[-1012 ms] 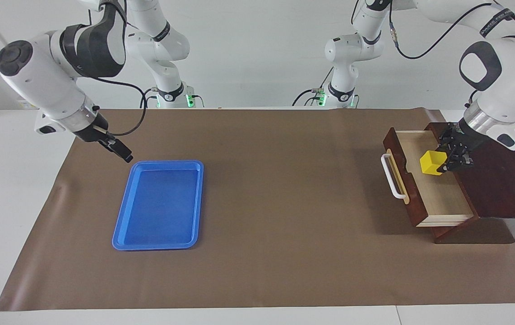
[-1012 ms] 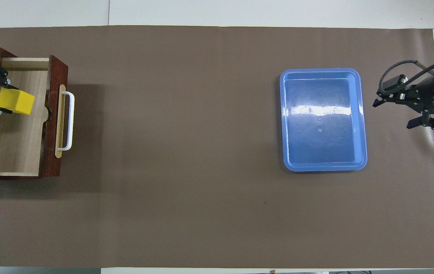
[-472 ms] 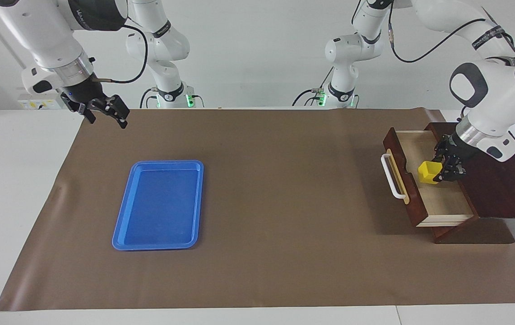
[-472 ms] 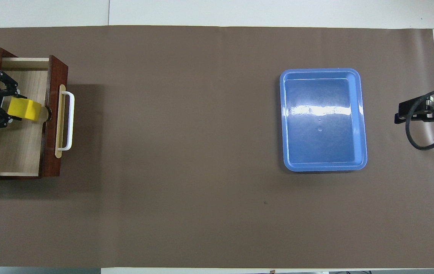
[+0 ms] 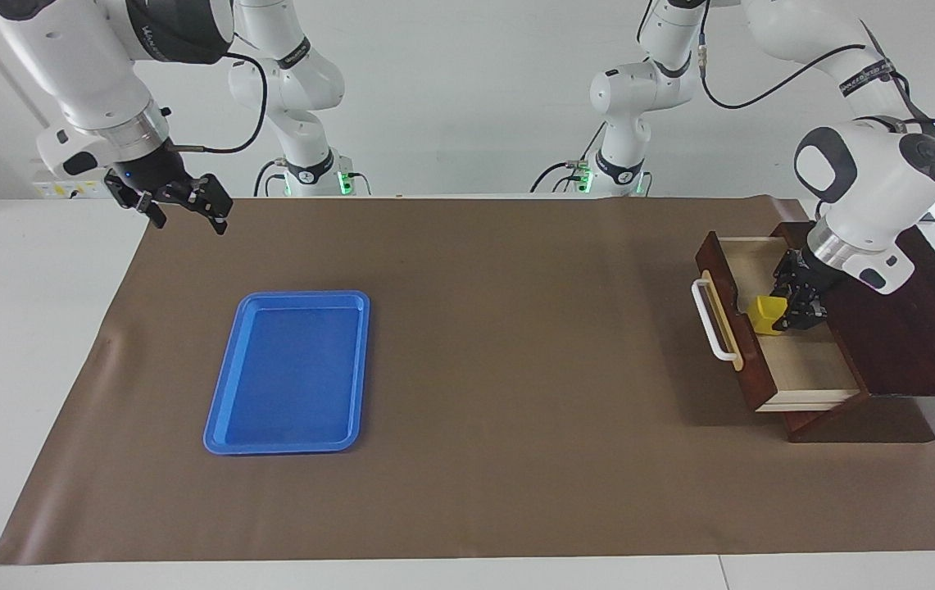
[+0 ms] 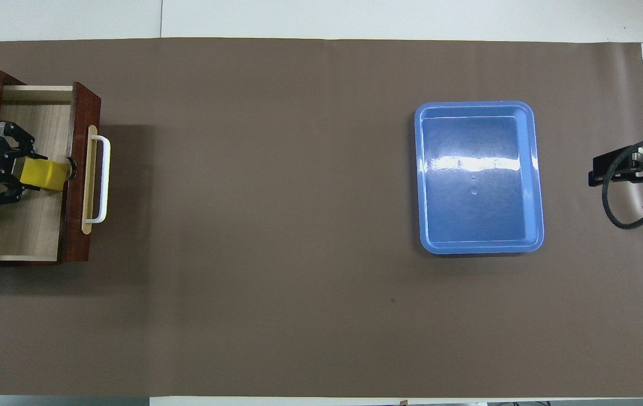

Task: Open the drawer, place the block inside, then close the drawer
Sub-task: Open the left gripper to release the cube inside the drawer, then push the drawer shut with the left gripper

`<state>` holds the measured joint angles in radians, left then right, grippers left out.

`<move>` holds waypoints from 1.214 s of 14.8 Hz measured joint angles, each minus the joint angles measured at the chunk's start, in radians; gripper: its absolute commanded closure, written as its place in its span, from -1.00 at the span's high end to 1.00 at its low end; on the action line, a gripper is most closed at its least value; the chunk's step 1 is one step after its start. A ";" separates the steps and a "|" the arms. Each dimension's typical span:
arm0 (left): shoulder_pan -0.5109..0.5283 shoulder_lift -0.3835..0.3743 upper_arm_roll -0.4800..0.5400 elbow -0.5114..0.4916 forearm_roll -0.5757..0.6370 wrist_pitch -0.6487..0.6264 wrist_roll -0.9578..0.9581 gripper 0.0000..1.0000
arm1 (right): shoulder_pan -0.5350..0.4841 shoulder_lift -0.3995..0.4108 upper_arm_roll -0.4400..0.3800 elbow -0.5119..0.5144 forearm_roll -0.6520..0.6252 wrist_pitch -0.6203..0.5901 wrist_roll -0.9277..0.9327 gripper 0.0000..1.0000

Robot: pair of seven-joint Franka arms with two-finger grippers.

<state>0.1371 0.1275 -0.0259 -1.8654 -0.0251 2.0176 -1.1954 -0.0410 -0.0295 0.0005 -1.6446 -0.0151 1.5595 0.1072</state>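
The drawer (image 5: 799, 365) stands pulled out of its dark wooden case at the left arm's end of the table, white handle (image 5: 711, 328) facing the tray. The yellow block (image 5: 764, 314) sits low inside it, close against the drawer's front wall. My left gripper (image 5: 787, 310) reaches down into the drawer, its fingers on either side of the block. In the overhead view the block (image 6: 44, 173) lies at the tips of the left gripper (image 6: 25, 176), inside the drawer (image 6: 22, 231). My right gripper (image 5: 188, 217) hangs open and empty over the mat's edge at the right arm's end.
A flat blue tray (image 5: 291, 369) lies empty on the brown mat (image 5: 516, 369) toward the right arm's end. The dark wooden case (image 5: 918, 328) that holds the drawer stands at the mat's edge. The right gripper (image 6: 600, 169) shows beside the tray (image 6: 479, 177).
The left gripper has lowered the block into the drawer and toward its front wall. The right arm rose and drew back from the tray, then held still.
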 measured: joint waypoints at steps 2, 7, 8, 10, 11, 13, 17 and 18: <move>0.000 -0.001 -0.003 0.005 0.000 -0.001 0.001 1.00 | 0.000 0.000 0.001 0.000 -0.013 0.000 -0.016 1.00; -0.018 -0.006 -0.016 0.131 0.000 -0.119 -0.032 1.00 | 0.004 0.000 0.003 -0.004 -0.014 0.000 -0.074 1.00; -0.042 -0.008 -0.017 0.149 0.000 -0.132 -0.074 1.00 | 0.007 0.000 0.003 -0.004 -0.014 0.000 -0.095 1.00; -0.100 -0.008 -0.020 0.154 0.004 -0.133 -0.174 1.00 | 0.009 0.000 0.003 -0.004 -0.014 0.000 -0.119 1.00; -0.127 -0.006 -0.022 0.150 0.007 -0.133 -0.221 1.00 | 0.009 0.000 0.003 -0.005 -0.014 0.000 -0.122 1.00; -0.172 0.002 -0.023 0.127 0.039 -0.128 -0.277 1.00 | 0.009 0.000 0.003 -0.009 -0.014 0.000 -0.122 1.00; -0.188 0.015 -0.018 0.071 0.079 -0.084 -0.332 1.00 | 0.011 0.000 0.005 -0.010 -0.014 0.000 -0.122 1.00; -0.186 0.015 -0.015 0.063 0.079 -0.081 -0.334 1.00 | 0.011 0.000 0.005 -0.010 -0.014 0.000 -0.122 1.00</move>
<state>-0.0488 0.1429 -0.0414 -1.8020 0.0543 1.9370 -1.5291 -0.0299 -0.0296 0.0056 -1.6550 -0.0288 1.5592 -0.0151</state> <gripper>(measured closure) 0.000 0.000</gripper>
